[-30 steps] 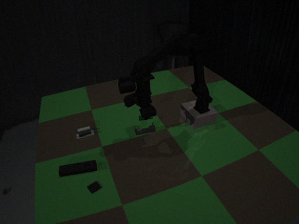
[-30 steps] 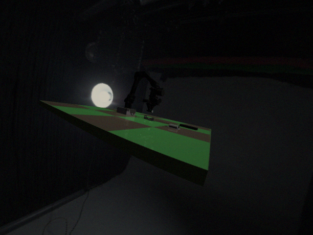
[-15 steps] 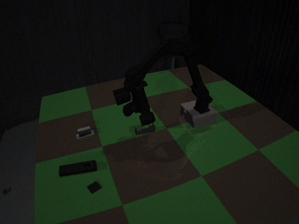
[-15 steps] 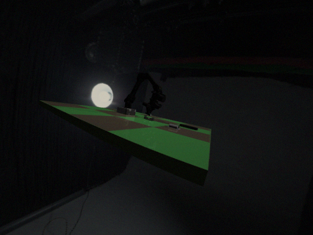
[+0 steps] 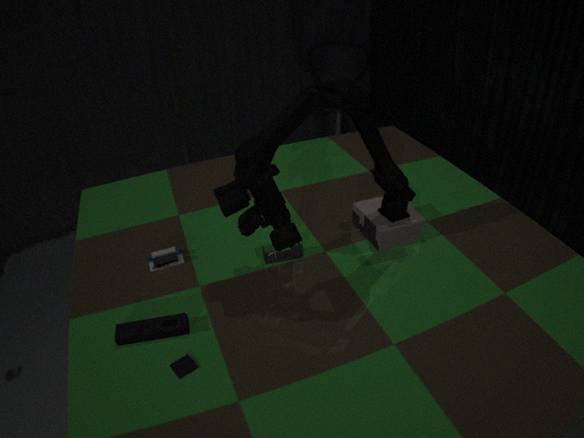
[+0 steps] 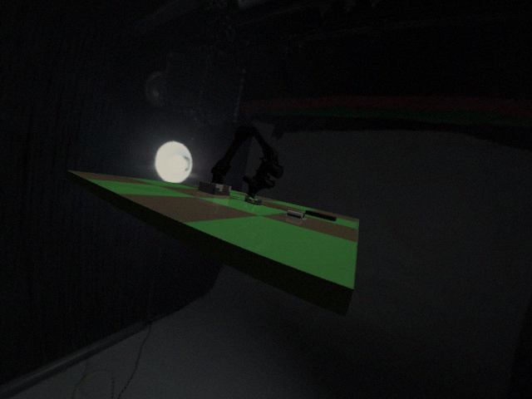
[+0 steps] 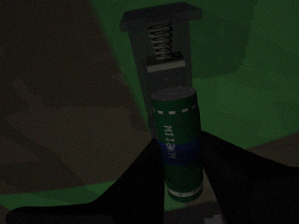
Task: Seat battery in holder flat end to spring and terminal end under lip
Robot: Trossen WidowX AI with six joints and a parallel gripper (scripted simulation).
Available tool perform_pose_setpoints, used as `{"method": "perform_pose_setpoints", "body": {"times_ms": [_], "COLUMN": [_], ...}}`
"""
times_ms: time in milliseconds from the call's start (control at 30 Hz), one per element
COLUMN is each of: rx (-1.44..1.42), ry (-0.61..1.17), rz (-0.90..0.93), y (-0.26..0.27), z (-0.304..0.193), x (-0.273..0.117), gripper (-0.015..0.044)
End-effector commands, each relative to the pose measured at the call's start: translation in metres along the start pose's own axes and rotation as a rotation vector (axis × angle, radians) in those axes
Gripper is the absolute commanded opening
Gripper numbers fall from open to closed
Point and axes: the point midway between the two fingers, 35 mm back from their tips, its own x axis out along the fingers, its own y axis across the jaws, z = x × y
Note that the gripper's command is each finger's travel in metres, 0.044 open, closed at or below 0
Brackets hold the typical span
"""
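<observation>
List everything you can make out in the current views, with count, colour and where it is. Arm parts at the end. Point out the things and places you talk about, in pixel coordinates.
battery (image 7: 179,145): one, green with a blue band, between the gripper's fingers
holder (image 5: 283,255) (image 7: 184,39): one, dark grey, on the table below the gripper
spring (image 7: 160,41): one, dark, at the holder's far end in the wrist view
long block (image 5: 152,329) (image 6: 320,215): one, black, on a green square
small flat piece (image 5: 183,366): one, black, near the long block
small unit (image 5: 165,257) (image 6: 295,214): one, whitish and grey, on a brown square
table (image 5: 319,420) (image 6: 300,253): one, green and brown checks
bright round light (image 6: 173,161): one, white, beyond the table
base box (image 5: 400,235) (image 6: 208,188): one, pale grey, under the arm
arm (image 5: 288,126) (image 6: 232,150): one, black, over the table
gripper (image 5: 286,247) (image 6: 252,197) (image 7: 178,141): one, black, shut on the battery
</observation>
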Motion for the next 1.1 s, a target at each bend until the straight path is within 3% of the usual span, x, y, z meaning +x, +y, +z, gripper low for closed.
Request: {"method": "perform_pose_setpoints", "body": {"times_ms": [0, 1067], "rx": [-0.002, -0.003], "ry": [0.023, 0.197], "rz": [0.004, -0.004], "y": [0.001, 0.001], "z": [0.004, 0.015], "x": [-0.001, 0.009], "gripper": [0.0074, 0.0074]}}
